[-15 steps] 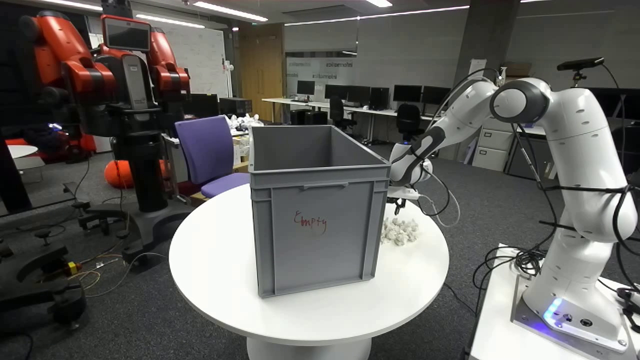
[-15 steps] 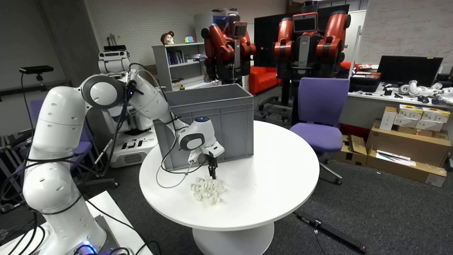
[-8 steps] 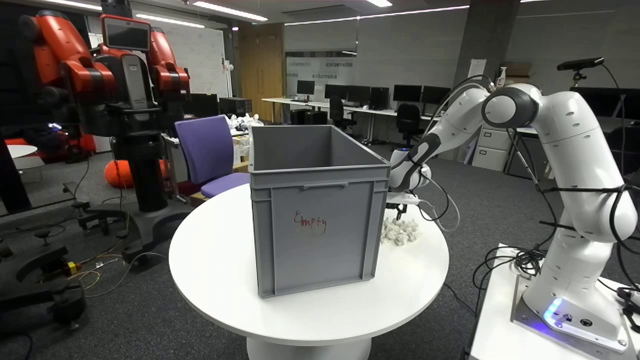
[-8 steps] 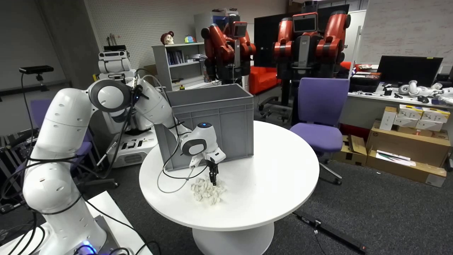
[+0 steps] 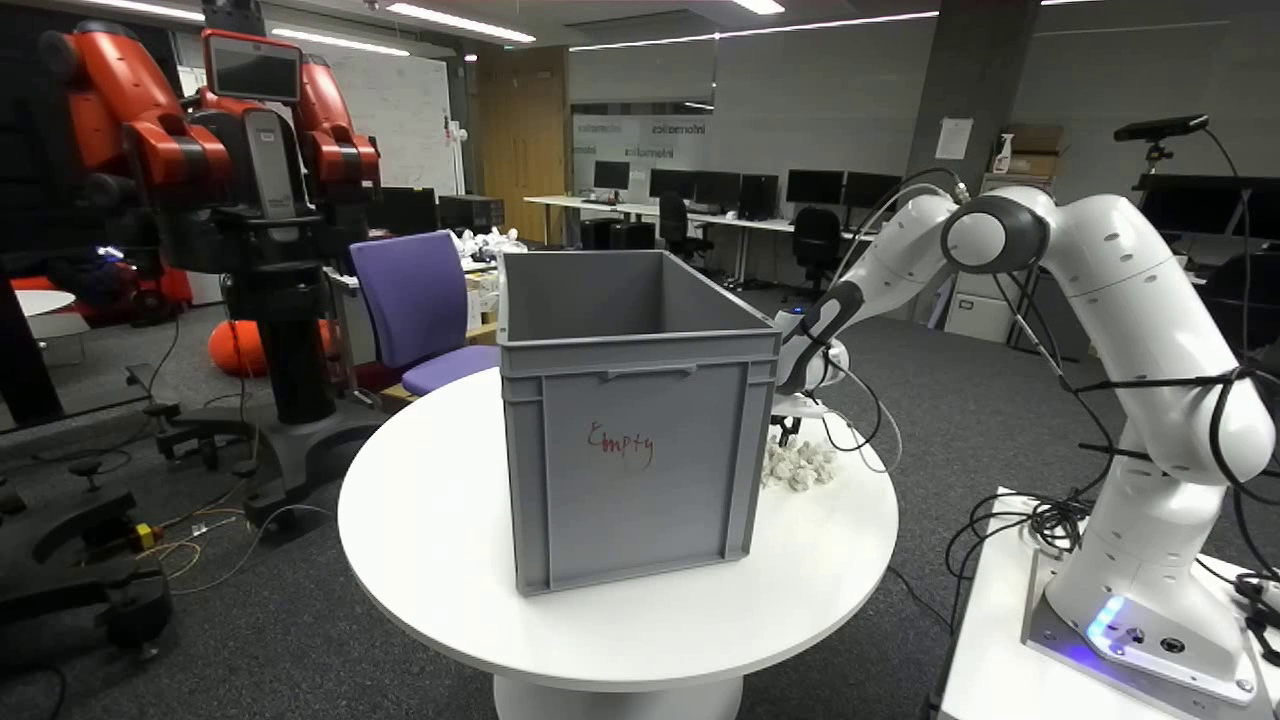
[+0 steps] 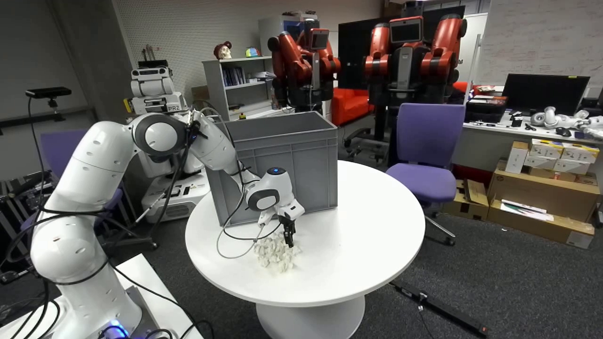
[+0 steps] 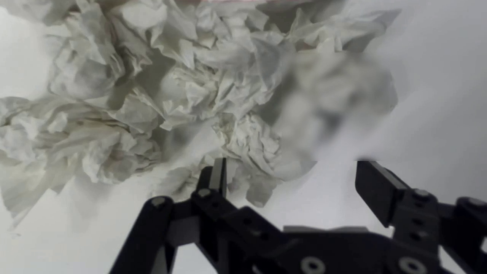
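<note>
My gripper (image 7: 291, 169) is open, with nothing between its black fingers but part of a crumpled paper's edge and white table surface below. A pile of crumpled white paper balls (image 7: 228, 72) fills the upper left and middle of the wrist view, partly blurred. The left finger overlaps the pile's edge there; I cannot tell whether it touches. In both exterior views the gripper (image 6: 289, 239) (image 5: 787, 430) is low over the paper pile (image 6: 275, 256) (image 5: 800, 468). A tall grey crate (image 5: 640, 500) (image 6: 313, 174) marked "Empty" in red stands beside the pile; its floor is hidden.
The crate and pile are on a round white table (image 5: 430, 520) (image 6: 372, 235). A cable loop (image 6: 231, 256) hangs from the wrist by the pile. A purple chair (image 6: 426, 141) stands by the table. Red two-armed robots (image 6: 405, 61) stand behind.
The arm has reached forward and the gripper has come down towards the paper pile, ending slightly further to the side. The crate and the pile look unmoved.
</note>
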You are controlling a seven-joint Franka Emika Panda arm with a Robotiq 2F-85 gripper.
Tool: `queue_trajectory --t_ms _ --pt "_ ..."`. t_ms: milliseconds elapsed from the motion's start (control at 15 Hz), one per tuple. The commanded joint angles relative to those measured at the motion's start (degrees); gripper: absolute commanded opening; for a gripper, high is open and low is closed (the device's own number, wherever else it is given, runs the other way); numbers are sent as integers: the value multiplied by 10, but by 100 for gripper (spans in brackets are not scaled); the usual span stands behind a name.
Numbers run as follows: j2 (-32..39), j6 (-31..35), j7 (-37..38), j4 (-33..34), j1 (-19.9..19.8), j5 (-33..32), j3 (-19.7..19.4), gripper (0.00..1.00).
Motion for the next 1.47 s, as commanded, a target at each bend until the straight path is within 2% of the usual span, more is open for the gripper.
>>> queue_trajectory --t_ms 0,267,333,533,1067,1400 --pt "19 5 -1 24 9 14 -7 60" --pt "12 -1 -2 21 13 12 -10 30" --pt "4 0 -2 15 14 12 -12 20" --pt "-30 5 -9 -5 5 19 -10 0" --pt "-99 -5 -20 -30 -13 28 -16 0" --pt "-198 9 -18 -87 -24 39 -25 0"
